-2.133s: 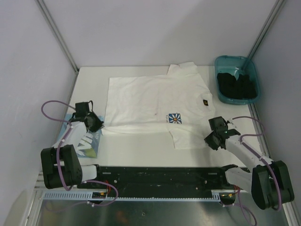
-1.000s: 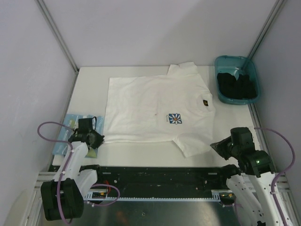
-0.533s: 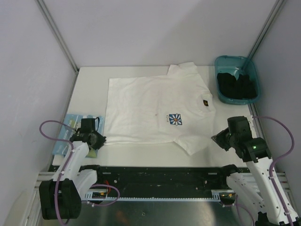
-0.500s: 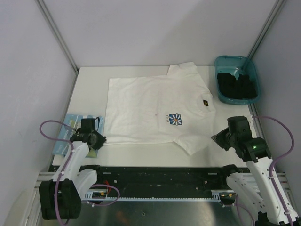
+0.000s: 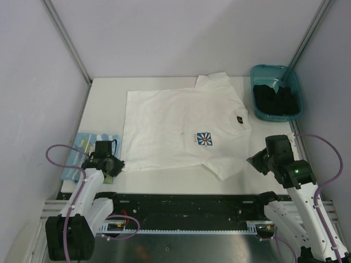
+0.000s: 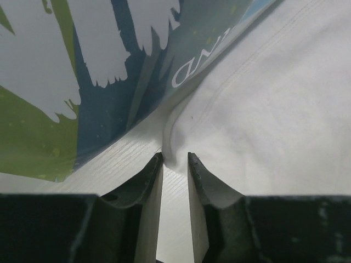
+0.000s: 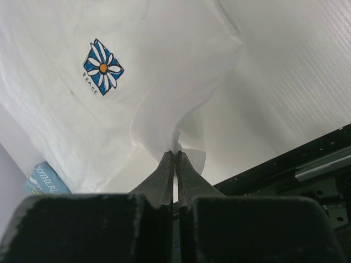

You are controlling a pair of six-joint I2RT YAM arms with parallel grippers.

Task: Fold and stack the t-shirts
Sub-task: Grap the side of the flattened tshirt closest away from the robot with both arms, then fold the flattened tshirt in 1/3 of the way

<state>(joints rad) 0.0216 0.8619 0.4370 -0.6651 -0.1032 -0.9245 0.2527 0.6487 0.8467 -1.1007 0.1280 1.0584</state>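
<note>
At the near left corner of the desk [image 5: 104,98], the left gripper [image 5: 117,166] sits low, right at the near left corner of the white t-shirt [image 5: 175,120]. In the left wrist view its two fingers [image 6: 151,181] have a thin gap between them, and the edge of the shirt curls right at the tips. I cannot tell if the cloth is pinched or only touching. Beside this gripper, by the left edge, lies something flat and glossy [image 5: 82,148], with a blue and green picture and white letters [image 6: 189,66] on it. Near the near right corner, the right gripper [image 5: 253,161] has its jaws shut tight on the near sleeve of the white t-shirt, and the cloth rises up in a little peak to the tips [image 7: 175,156]. The rest of that shirt lies spread flat over the middle of the desk, with the blue daisy print [image 5: 204,138] facing up. At the far right corner stands a teal bin [image 5: 266,67] with dark things [image 5: 277,98] inside
</note>
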